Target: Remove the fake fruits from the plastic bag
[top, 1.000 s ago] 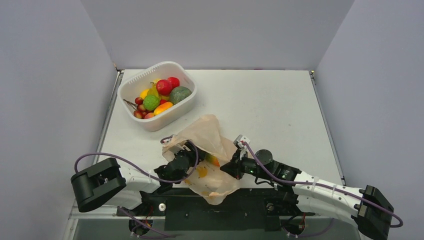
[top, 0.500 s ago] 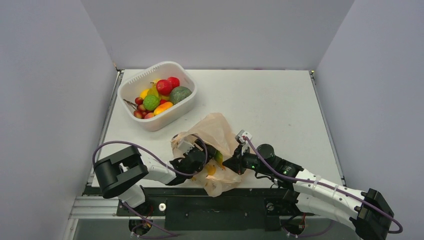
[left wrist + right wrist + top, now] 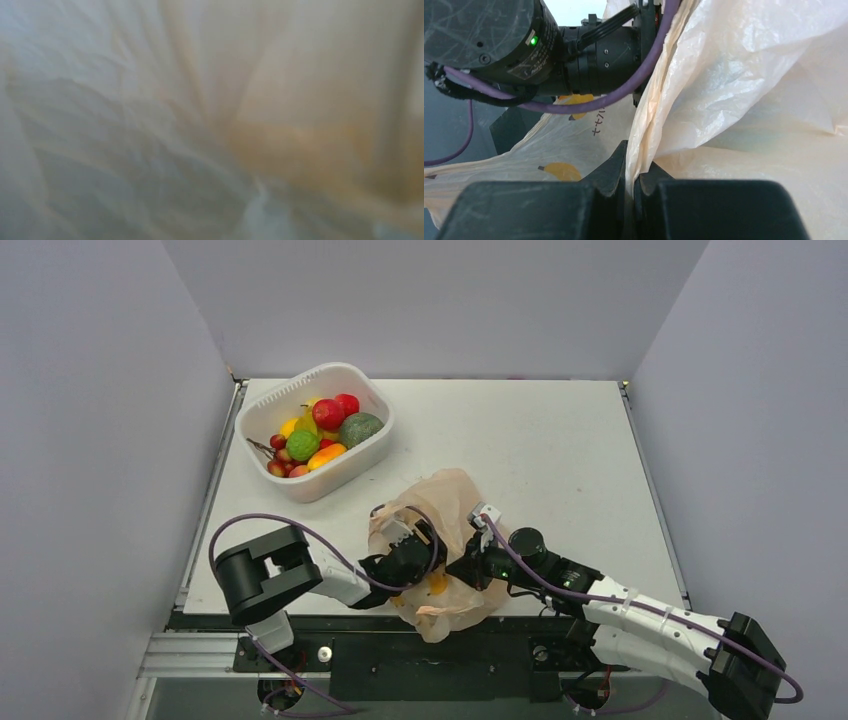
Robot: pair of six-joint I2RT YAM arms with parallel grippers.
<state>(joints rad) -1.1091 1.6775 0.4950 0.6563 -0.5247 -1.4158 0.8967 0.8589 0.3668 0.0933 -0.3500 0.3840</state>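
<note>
Now deeper in the plastic bag, jaws hidden, the left gripper looks nearer a pick; the right gripper pinches the rim.

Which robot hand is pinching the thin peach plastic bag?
The right gripper: its black jaws are shut on the peach plastic bag; the left gripper pokes inside.
</note>
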